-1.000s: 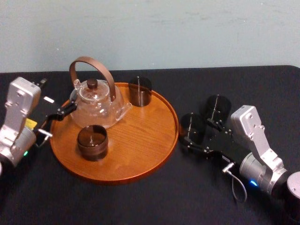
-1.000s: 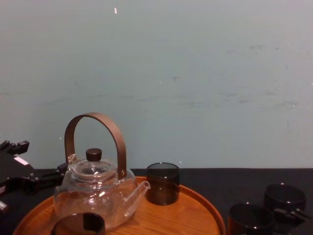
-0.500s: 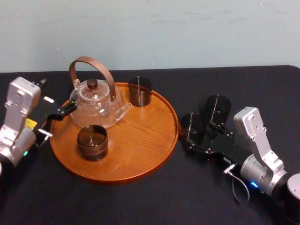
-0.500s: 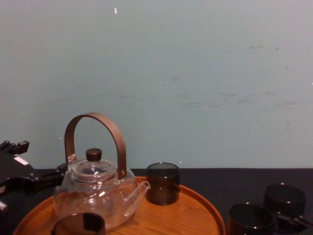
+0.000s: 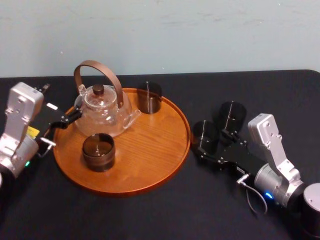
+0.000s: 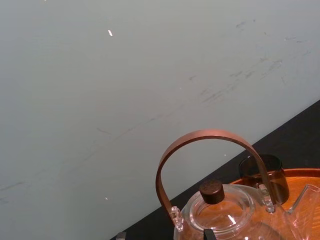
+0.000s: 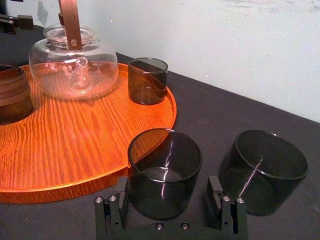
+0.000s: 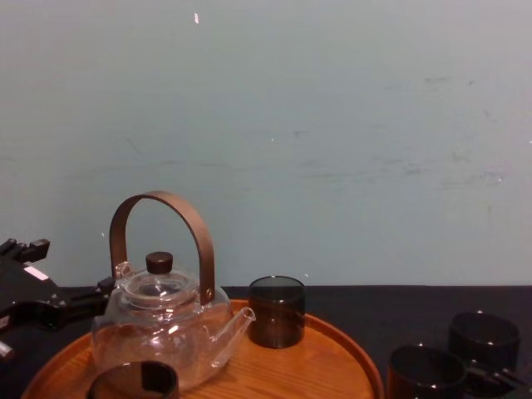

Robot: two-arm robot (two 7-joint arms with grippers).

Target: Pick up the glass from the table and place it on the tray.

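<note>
Close evenly on the glass standing on the table between the fingers of the right gripper, spread wide to either side of it, with a gap at each wall and nothing held. Squeeze low on the body and gently: smooth smoky glass, thin-walled, a short open cylinder, probably slippery and easy to tip.

Lift straight up before swinging across, to clear the low raised rim of the tray just outside the finger on the robot's left. Mind the second glass just outside the other finger, same dark round shape, near enough to be nudged.

Set down on bare wood, orange-brown with strong grain, well short of the teapot, a clear rounded pot with a curved brown handle, and the two dark cups beyond the fingertips. Expect little grip from the matte black tabletop. Leave the left gripper parked beside the teapot, across the tray from the fingers.
</note>
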